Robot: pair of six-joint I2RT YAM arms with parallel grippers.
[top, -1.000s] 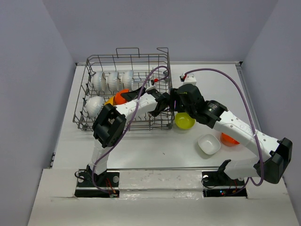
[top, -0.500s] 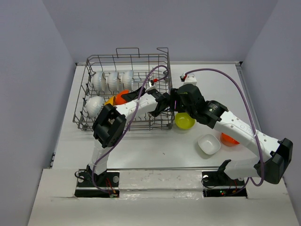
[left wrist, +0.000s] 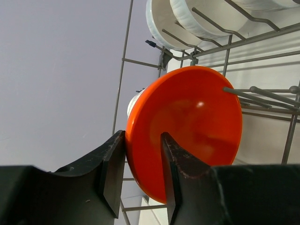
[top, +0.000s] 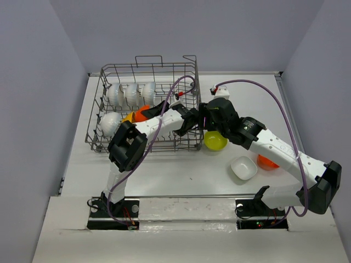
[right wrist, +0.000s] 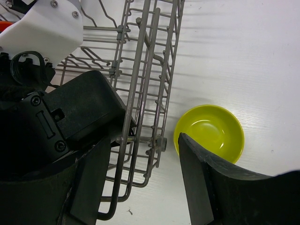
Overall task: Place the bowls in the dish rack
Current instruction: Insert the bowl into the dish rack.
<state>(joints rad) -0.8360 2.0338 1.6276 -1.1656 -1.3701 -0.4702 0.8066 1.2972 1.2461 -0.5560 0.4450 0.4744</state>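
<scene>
The dish rack (top: 148,67) holds three white bowls (top: 131,93) in its back row, another white bowl (top: 109,123), an orange-yellow bowl (top: 128,116) and a red-orange bowl (top: 141,113). In the left wrist view that red-orange bowl (left wrist: 197,126) stands on edge against the tines. My left gripper (left wrist: 142,140) is open, with one finger on each side of the bowl's rim. My right gripper (right wrist: 140,145) is open above the rack's right wall (right wrist: 140,70). The lime green bowl (right wrist: 211,133) sits on the table just to its right.
On the table right of the rack lie the lime green bowl (top: 215,141), a squarish white bowl (top: 243,167) and a second red-orange bowl (top: 267,161), partly under the right arm. The left arm (right wrist: 47,23) crosses close beside the right gripper. Purple cables loop over the rack.
</scene>
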